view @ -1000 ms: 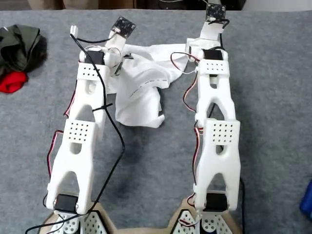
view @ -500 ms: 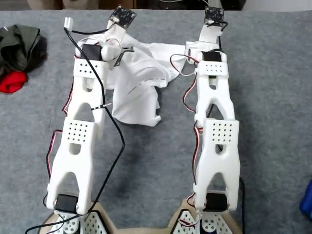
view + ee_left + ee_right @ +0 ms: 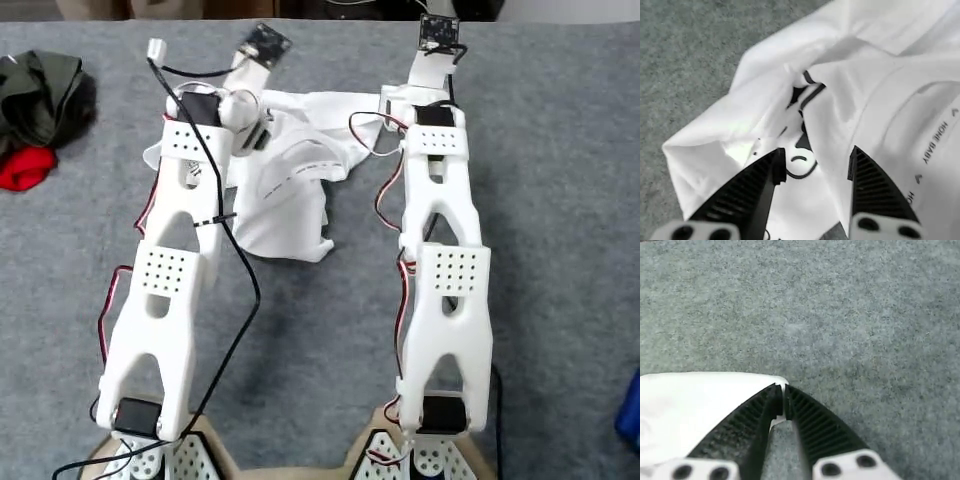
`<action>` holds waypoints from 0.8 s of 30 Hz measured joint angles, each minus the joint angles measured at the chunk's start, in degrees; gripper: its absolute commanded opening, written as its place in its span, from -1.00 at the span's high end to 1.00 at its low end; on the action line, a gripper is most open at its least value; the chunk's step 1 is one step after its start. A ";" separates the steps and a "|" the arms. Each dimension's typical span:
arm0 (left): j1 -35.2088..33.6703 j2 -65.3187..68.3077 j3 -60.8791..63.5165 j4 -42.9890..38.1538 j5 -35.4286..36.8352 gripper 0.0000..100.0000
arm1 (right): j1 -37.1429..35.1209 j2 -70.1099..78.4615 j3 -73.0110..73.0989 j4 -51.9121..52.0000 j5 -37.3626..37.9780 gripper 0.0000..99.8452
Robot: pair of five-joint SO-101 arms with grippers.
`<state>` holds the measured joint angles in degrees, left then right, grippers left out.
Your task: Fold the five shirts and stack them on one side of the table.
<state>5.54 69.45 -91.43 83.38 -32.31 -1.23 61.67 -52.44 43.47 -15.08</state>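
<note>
Since the frame 0.5 s ago my left arm has swung its wrist slightly toward the right arm, and a lobe of the white shirt (image 3: 290,190) now shows on the outer side of that arm. My right arm has kept its place.

Left pincer (image 3: 816,156): the 2 jaws are spread wide and hang just above the white shirt. Crumpled cloth with dark printed marks lies in the gap between them. I cannot tell whether either tip touches the fabric.

Right pincer (image 3: 782,392): the 2 jaws are pressed together at the tips, pinching a thin edge of the white shirt, which runs off to 1 side of the jaws. The grey bench (image 3: 865,315) lies beyond the tips.

White shirt: it lies rumpled on the bench (image 3: 560,200) between my 2 arms, toward the far edge. It is stretched from the right pincer across to the left wrist. A bunched fold hangs back toward my bases and ends about level with the middle of the arms.

Other cloth: a dark green garment (image 3: 40,85) sits in a heap at the far left corner of the bench. A red garment (image 3: 25,168) touches its near side. Both lie well apart from the white shirt.

Right edge: a blue object (image 3: 632,410) is cut off by the frame.
</note>
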 measured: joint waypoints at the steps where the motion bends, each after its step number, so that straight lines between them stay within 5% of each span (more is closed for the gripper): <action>1: -0.44 0.00 0.00 -1.85 1.14 0.57 | 0.00 0.00 0.00 0.00 0.00 0.99; 9: -3.78 1.58 7.03 -21.80 4.31 0.77 | 0.00 0.00 0.00 0.00 0.00 0.99; 20: -4.22 3.43 8.09 -23.12 1.93 0.78 | 0.00 0.00 0.00 0.00 1.05 0.99; 24: -4.92 3.43 8.09 -23.12 1.93 0.97 | 0.00 0.00 0.00 0.00 1.05 0.99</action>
<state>0.62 72.88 -83.34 60.26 -30.37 -1.23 61.67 -52.44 43.47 -14.02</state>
